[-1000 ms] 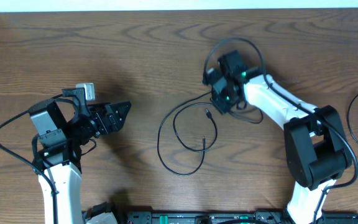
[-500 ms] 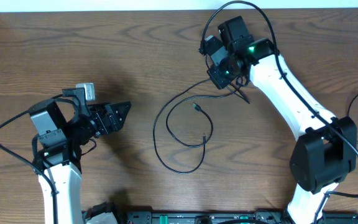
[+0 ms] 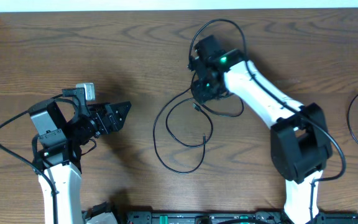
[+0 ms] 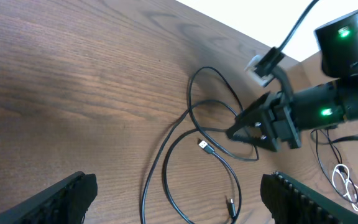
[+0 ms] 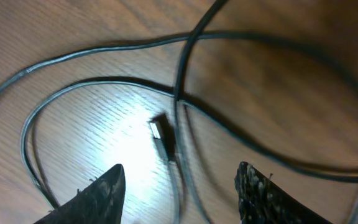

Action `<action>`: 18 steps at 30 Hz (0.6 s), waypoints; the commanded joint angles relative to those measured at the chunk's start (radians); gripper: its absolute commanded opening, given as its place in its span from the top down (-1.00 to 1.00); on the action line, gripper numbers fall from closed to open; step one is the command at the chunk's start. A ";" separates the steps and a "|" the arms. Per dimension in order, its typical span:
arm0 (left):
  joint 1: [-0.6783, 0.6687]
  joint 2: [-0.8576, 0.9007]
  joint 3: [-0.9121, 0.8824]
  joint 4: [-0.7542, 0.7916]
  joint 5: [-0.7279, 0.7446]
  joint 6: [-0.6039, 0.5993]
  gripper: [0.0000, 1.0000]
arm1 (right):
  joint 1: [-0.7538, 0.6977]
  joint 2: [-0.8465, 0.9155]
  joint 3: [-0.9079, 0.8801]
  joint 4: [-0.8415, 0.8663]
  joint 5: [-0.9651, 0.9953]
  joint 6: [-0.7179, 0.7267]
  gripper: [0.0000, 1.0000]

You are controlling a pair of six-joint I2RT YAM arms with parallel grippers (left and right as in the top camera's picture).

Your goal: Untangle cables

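Right wrist view: cable plug [image 5: 162, 138], tip away from the wide-apart right hand [image 5: 180, 168].

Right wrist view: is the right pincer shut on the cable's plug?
No, the right pincer is open, and the plug lies loose, touching neither finger.

Even lighting; blurred, glary wrist close-up.

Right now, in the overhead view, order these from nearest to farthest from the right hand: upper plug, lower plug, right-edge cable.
1. Upper plug, just below the right hand.
2. Lower plug, farther below.
3. Right-edge cable, far right.
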 commanded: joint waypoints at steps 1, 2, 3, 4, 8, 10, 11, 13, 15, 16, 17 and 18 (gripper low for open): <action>0.005 -0.001 -0.003 0.001 0.020 -0.008 -0.79 | 0.019 0.020 -0.003 -0.002 0.018 0.198 -0.08; 0.005 -0.001 -0.003 0.001 0.020 -0.009 -0.79 | 0.022 0.025 -0.007 0.002 0.028 0.247 -0.07; 0.005 -0.001 -0.003 0.001 0.020 -0.009 -0.79 | 0.025 0.028 -0.015 0.013 0.021 0.277 -0.07; 0.005 -0.001 -0.003 0.001 0.020 -0.009 -0.79 | 0.029 0.030 -0.023 0.029 0.004 0.279 -0.07; 0.005 -0.001 -0.003 0.001 0.020 -0.009 -0.79 | 0.056 0.030 -0.080 0.126 -0.066 0.292 -0.08; 0.005 -0.001 -0.003 0.001 0.020 -0.009 -0.79 | 0.063 0.030 -0.108 0.159 -0.050 0.339 -0.09; 0.005 -0.001 -0.003 0.000 0.020 -0.009 -0.79 | 0.064 0.030 -0.121 0.172 -0.048 0.354 -0.09; 0.005 -0.001 -0.003 -0.003 0.019 -0.009 -0.79 | 0.064 0.030 -0.140 0.190 -0.039 0.353 -0.09; 0.005 -0.001 -0.003 -0.003 0.019 -0.008 -0.79 | 0.064 0.030 -0.151 0.198 -0.016 0.353 -0.08; 0.005 -0.001 -0.003 -0.002 0.019 -0.009 -0.79 | 0.064 0.030 -0.151 0.198 -0.013 0.353 -0.08; 0.005 -0.001 -0.003 -0.003 0.019 -0.009 -0.79 | 0.064 0.030 -0.151 0.199 -0.013 0.354 -0.08; 0.005 -0.001 -0.003 -0.003 0.019 -0.009 -0.79 | 0.064 0.030 -0.151 0.202 -0.014 0.354 -0.09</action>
